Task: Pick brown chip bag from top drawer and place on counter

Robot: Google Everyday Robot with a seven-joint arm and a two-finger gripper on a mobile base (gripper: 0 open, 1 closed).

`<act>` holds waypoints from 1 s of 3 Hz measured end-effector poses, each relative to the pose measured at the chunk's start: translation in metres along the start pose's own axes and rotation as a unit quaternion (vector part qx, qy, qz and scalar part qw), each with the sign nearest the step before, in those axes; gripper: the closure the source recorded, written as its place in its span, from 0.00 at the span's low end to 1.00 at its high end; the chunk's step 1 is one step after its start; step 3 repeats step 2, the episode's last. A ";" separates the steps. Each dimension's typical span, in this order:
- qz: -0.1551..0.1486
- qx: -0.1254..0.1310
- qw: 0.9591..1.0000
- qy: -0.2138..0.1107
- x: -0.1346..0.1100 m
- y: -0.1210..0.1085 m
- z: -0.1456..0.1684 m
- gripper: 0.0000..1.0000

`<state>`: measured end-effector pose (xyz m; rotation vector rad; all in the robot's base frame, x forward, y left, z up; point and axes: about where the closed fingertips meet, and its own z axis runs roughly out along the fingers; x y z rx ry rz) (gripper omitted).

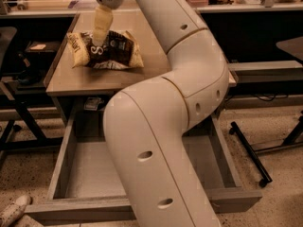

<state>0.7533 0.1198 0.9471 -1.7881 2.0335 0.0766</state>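
The brown chip bag point(113, 52) lies on the beige counter point(90, 81), toward its back left. My gripper point(101, 38) hangs down at a slant from the wrist at the top of the view, right over the bag's left half and overlapping it in the picture. I cannot tell whether it touches the bag. The top drawer point(87, 170) is pulled wide open below the counter, and its bare grey bottom shows. My big white arm crosses in front of the drawer's middle and hides it.
A black chair and its frame point(12, 74) stand left of the counter. A white shoe point(14, 210) lies on the floor at bottom left. A black wheeled leg point(250, 151) sits on the floor to the right. A long cluttered bench point(236, 6) runs along the back.
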 end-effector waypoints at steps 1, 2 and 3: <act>0.021 0.086 0.996 0.030 0.002 -0.019 -0.068 0.00; 0.022 0.105 0.994 0.026 0.000 -0.029 -0.070 0.00; 0.022 0.105 0.994 0.026 0.000 -0.029 -0.070 0.00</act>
